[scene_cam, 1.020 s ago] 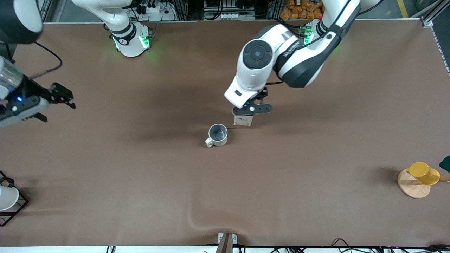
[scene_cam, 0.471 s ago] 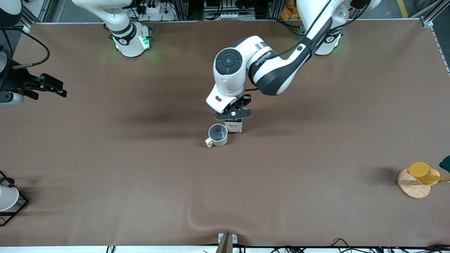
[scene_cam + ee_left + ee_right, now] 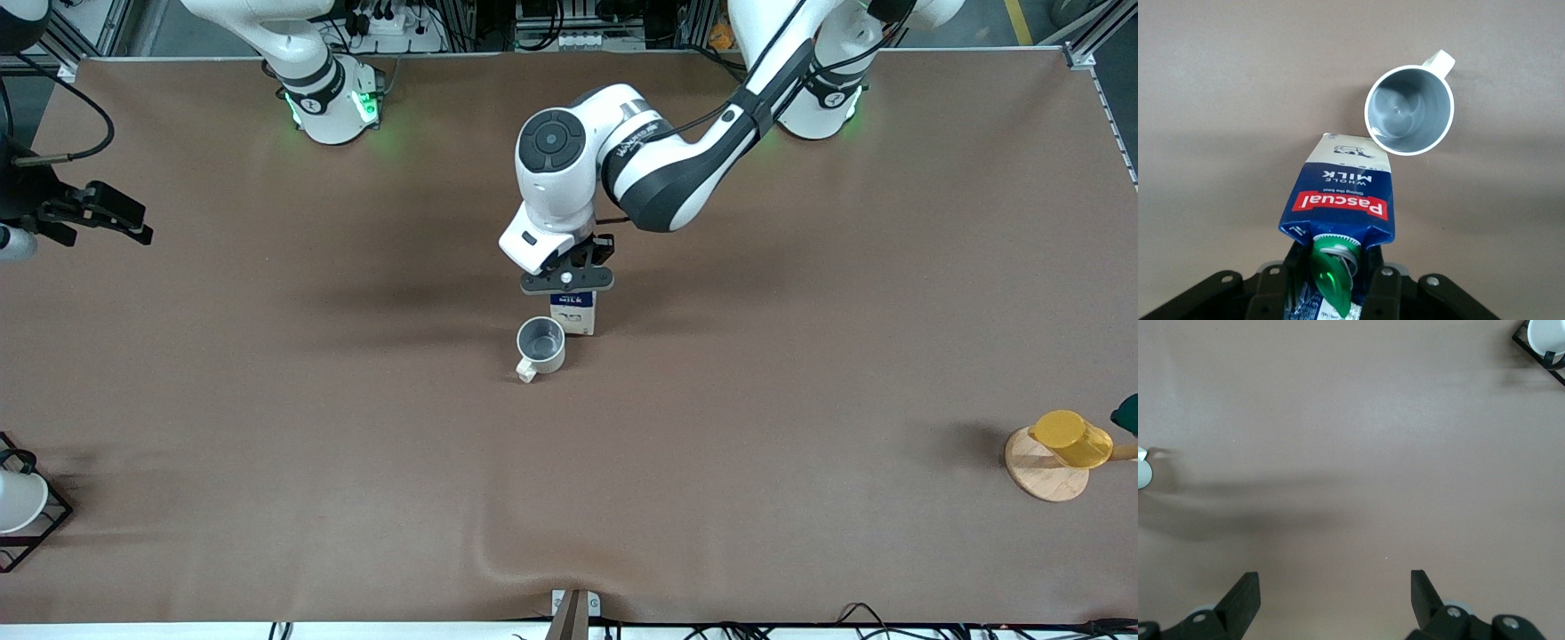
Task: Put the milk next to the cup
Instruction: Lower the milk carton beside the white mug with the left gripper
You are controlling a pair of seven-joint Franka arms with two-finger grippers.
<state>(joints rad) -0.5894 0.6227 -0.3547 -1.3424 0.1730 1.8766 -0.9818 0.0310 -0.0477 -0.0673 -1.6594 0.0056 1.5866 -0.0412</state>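
Gripping the milk carton [image 3: 573, 313] by its gabled top, the left pincer [image 3: 566, 281] sat over the middle of the tabletop [image 3: 356, 427], jaws clamped tight on either side of the green screw cap [image 3: 1330, 277]. Carton was upright, dark-blue upper part with red Pascal band and white lower sides; whether its base was on the tabletop or just above it could not be told. The mug [image 3: 540, 346], pale beige-grey with grey inside, stood just beside the carton, slightly nearer the front camera and toward the right arm's end of the table. In the left wrist view the carton's bottom edge looked touching or nearly touching the mug rim [image 3: 1409, 110]; actual contact could not be told. Mug handle pointed away from the carton, toward the front camera.

Right pincer [image 3: 105, 213] waited over the tabletop edge at the right arm's end, fingers [image 3: 1241, 600] spread wide, holding nothing.

Yellow cup [image 3: 1071, 438] lay tilted on a round wooden stand [image 3: 1042, 471] at the left arm's end. White cup [image 3: 20, 500] sat in a black wire rack [image 3: 49, 524] at the right arm's end, also seen in the right wrist view.
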